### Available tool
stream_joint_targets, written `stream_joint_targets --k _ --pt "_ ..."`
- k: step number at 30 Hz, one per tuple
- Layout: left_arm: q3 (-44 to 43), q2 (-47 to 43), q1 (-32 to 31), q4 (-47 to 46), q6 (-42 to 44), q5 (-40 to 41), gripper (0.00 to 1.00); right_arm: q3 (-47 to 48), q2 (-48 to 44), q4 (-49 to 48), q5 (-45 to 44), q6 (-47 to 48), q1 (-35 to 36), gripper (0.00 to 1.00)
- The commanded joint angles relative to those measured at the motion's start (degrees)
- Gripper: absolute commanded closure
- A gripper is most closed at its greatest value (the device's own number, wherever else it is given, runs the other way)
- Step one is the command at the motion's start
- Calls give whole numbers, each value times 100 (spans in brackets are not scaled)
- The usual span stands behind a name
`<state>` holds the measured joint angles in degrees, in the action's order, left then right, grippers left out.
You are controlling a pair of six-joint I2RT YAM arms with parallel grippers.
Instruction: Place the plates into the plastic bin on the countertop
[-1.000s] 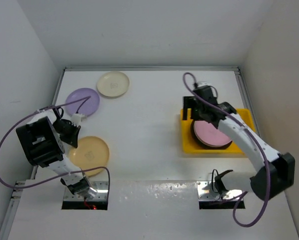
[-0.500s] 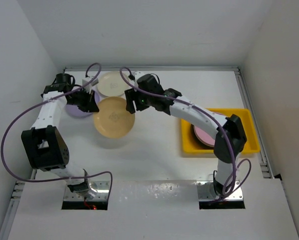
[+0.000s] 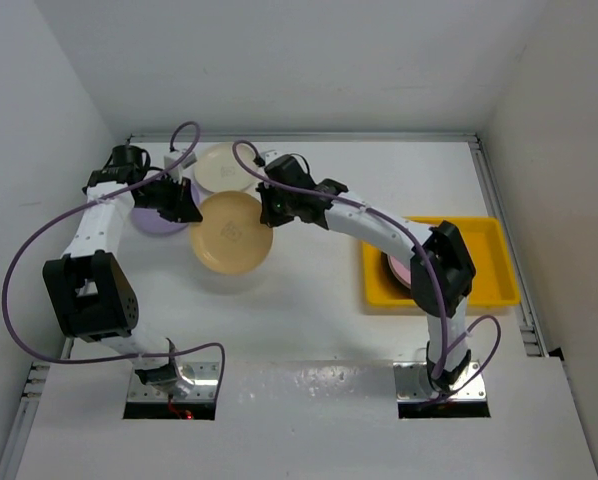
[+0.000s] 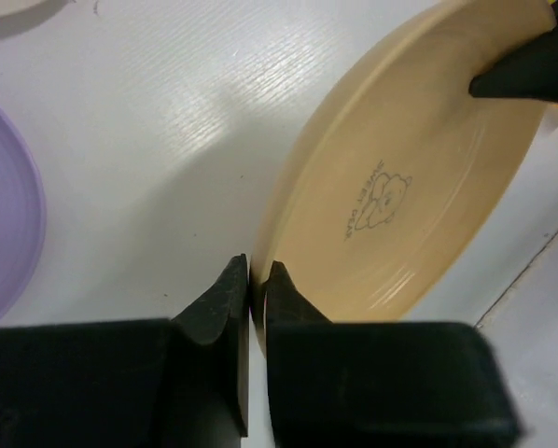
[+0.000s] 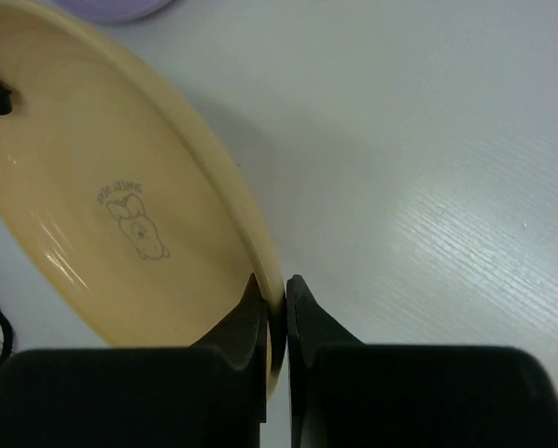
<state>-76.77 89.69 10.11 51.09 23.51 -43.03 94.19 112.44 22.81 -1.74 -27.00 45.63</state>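
left pincer clamped on left rim of orange-yellow plate | right pincer clamped on opposite rim | plate tilted, left of centre | lilac plate, cream plate upper left on tabletop | yellow bin at right, pink plate inside

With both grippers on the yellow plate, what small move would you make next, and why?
Probably open the left gripper. It and the right gripper are shut on opposite rims of the tilted plate. The bin lies on the right arm's side, so the right arm looks better placed to carry the plate there alone.
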Motion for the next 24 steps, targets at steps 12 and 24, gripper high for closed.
stream_joint_targets --k 12,24 --pt "-716 75 552 33 -189 866 11 -2703 -3795 1584 -696 -1404 -3292 100" --pt "-576 295 685 -20 -250 533 11 -4506 -5146 1877 144 -1211 -6751 100"
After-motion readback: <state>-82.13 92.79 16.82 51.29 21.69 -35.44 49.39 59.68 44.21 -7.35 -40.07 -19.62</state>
